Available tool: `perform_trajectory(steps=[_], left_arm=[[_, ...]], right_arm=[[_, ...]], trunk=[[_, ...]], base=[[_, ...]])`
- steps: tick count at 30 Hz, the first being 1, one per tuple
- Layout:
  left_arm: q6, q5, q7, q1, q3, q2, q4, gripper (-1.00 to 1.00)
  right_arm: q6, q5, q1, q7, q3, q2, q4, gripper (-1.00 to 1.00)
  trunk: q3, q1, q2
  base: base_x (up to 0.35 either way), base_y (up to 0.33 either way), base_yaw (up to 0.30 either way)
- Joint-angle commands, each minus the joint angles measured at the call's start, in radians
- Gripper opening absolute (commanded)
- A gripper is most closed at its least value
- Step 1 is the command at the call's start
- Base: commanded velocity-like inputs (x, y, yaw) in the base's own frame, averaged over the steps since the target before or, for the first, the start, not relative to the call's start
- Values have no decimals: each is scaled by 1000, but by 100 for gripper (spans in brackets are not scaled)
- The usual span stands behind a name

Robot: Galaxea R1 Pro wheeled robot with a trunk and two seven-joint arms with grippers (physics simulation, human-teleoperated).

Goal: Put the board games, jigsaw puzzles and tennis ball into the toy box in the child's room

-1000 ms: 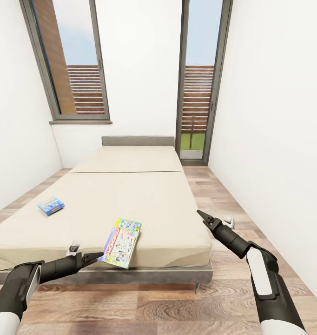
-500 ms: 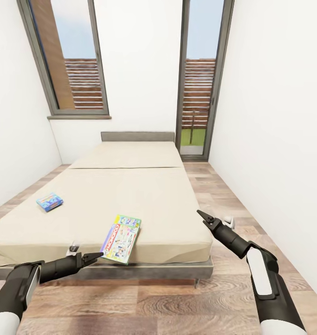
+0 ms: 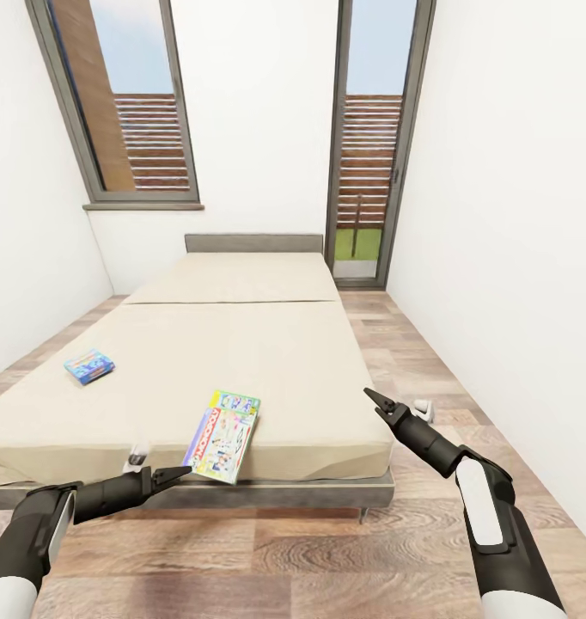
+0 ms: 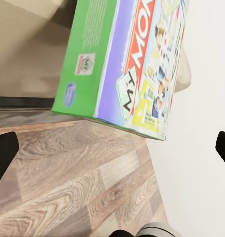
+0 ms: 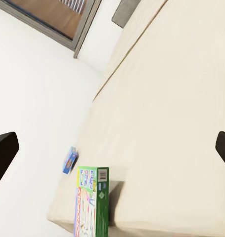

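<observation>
Beige bed (image 3: 267,361), flat glossy Monopoly box (image 3: 222,435)

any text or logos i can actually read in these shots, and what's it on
"MONOPOLY" in white on a red band, cut off at the frame edge in the left wrist view: on the Monopoly box at the foot of the bed.
"My" in black just below it, same box.
Small print and round badges on that box's green side: too small to read.
Blue game box farther up the bed: print too blurred to read.

Monopoly box (image 3: 222,436) overhangs the bed's (image 3: 241,344) near edge; blue game box (image 3: 89,365) lies well apart.
</observation>
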State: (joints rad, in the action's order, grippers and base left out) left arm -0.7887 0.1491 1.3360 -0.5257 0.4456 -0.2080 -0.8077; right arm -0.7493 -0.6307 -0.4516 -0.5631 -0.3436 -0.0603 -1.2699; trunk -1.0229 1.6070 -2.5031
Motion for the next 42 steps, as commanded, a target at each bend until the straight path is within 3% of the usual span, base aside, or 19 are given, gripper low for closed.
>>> perform_trajectory(steps=[1,8,42], left_arm=[[-10,10,9,-1,4,1,-1,100],[-11,10,9,-2,4,1,-1,100],[-8,11,8,-1,-2,2,-1,100]], right_arm=[[-7,-1,-1,-2,-3,-1,0,100],[-6,-1,-1,-2,-3,-1,0,100],[-7,-1,-1,-3,-3,-1,0,100]], trunk=[[-1,0,0],[-20,2,-2],[-20,2,-2]], base=[[0,0,0],[0,0,0],[28,-26,0]])
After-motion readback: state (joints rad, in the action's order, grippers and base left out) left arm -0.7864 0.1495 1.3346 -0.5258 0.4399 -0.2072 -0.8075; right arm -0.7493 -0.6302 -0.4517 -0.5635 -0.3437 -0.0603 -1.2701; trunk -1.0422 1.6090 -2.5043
